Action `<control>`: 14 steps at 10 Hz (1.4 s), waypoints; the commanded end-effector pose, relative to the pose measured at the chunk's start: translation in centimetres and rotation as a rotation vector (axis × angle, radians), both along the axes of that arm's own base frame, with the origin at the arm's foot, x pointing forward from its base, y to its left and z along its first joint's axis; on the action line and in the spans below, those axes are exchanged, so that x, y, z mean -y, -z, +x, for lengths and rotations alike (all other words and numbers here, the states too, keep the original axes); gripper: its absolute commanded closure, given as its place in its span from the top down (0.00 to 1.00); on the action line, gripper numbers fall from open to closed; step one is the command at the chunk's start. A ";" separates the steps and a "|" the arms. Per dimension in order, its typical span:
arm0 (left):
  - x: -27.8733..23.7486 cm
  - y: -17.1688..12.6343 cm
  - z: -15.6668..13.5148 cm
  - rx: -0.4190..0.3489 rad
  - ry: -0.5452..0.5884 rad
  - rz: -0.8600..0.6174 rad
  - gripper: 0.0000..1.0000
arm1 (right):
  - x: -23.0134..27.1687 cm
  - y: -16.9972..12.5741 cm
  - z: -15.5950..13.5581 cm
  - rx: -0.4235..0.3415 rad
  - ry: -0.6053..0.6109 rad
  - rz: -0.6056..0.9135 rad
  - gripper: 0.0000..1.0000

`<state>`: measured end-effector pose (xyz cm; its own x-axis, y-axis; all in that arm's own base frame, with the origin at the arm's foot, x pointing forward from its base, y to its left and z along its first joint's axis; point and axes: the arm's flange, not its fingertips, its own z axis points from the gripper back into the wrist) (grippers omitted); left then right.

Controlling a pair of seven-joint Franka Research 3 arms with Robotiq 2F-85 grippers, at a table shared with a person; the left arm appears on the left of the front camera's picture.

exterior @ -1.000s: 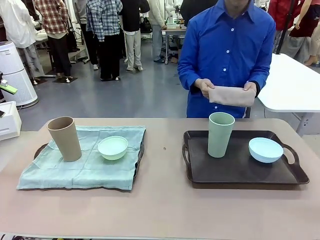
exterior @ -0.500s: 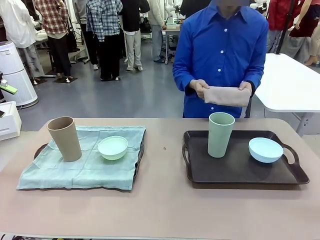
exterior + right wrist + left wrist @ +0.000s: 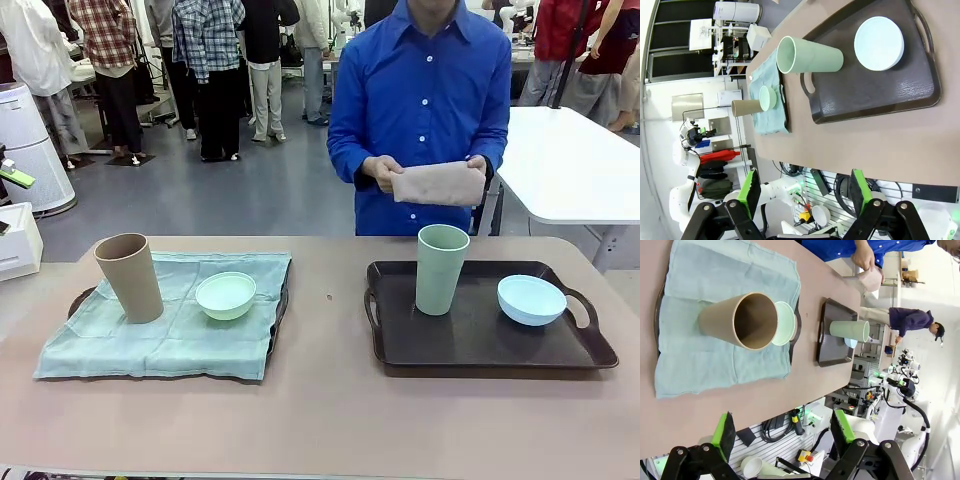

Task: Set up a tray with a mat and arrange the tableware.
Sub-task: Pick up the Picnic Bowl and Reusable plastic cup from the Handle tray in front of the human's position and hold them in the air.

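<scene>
A tan cup (image 3: 130,277) and a mint green bowl (image 3: 226,295) stand on a teal mat (image 3: 165,335) that covers the left tray. On the bare dark tray (image 3: 470,345) to the right stand a sage green cup (image 3: 441,268) and a light blue bowl (image 3: 531,299). Across the table, a person in a blue shirt holds a folded beige cloth (image 3: 437,183) in both hands. My left gripper (image 3: 782,432) hangs open high up, off to the side of the tan cup (image 3: 735,320) toward my edge of the table. My right gripper (image 3: 805,195) is open too, off toward my edge of the table, away from the sage cup (image 3: 812,56) and the blue bowl (image 3: 879,43).
A white table (image 3: 580,170) stands at the back right and a white appliance (image 3: 25,140) at the far left. Several people stand farther back in the room. The brown tabletop (image 3: 320,420) runs wide in front of both trays.
The person has shifted toward picture left and raised the folded cloth slightly. Cups, bowls, trays and mat have not moved.
</scene>
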<state>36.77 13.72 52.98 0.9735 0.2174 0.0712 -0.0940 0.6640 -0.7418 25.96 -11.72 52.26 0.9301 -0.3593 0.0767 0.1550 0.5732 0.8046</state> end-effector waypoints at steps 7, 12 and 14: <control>-0.1 -0.2 0.0 0.010 -0.007 -0.005 1.00 | 0.1 0.0 0.0 0.006 -0.006 0.016 0.93; 8.3 -6.2 1.0 0.342 0.077 0.287 1.00 | -0.6 -2.9 1.2 -0.064 0.026 -0.199 0.93; 13.7 -6.8 2.2 0.432 0.246 0.440 1.00 | -1.9 -3.5 2.6 -0.095 0.042 -0.302 0.93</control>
